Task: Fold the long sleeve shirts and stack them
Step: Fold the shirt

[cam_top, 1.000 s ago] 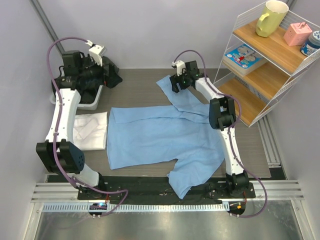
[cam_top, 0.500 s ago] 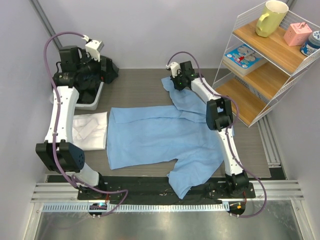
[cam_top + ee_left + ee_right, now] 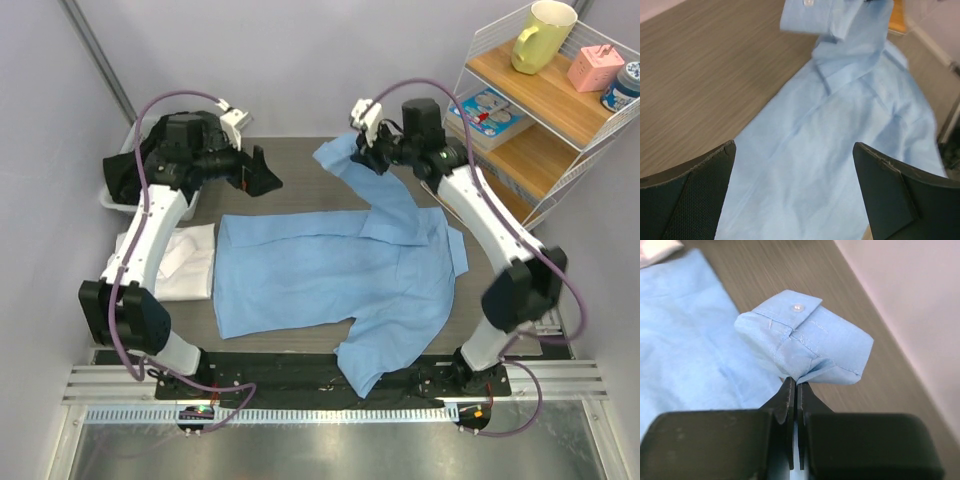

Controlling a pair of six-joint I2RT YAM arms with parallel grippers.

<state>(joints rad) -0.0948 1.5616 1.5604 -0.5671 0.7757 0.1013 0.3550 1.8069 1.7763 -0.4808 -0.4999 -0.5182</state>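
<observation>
Light blue shirt (image 3: 320, 270) cuff (image 3: 800, 335) sits pinched in the right gripper (image 3: 794, 385); the left gripper (image 3: 794, 150) hangs spread. The top view shows the white shirt (image 3: 190, 270), middle left; bare table (image 3: 295, 180) lies upper centre.

Bare table (image 3: 300, 170) behind the shirt (image 3: 320, 275) lies open; shelf (image 3: 530, 140) hems in the right, bin (image 3: 110, 198) the left.

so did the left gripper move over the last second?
Yes. In the top view the left gripper, open, has shifted right, towards the wire shelf, and slightly downward in the picture.
</observation>
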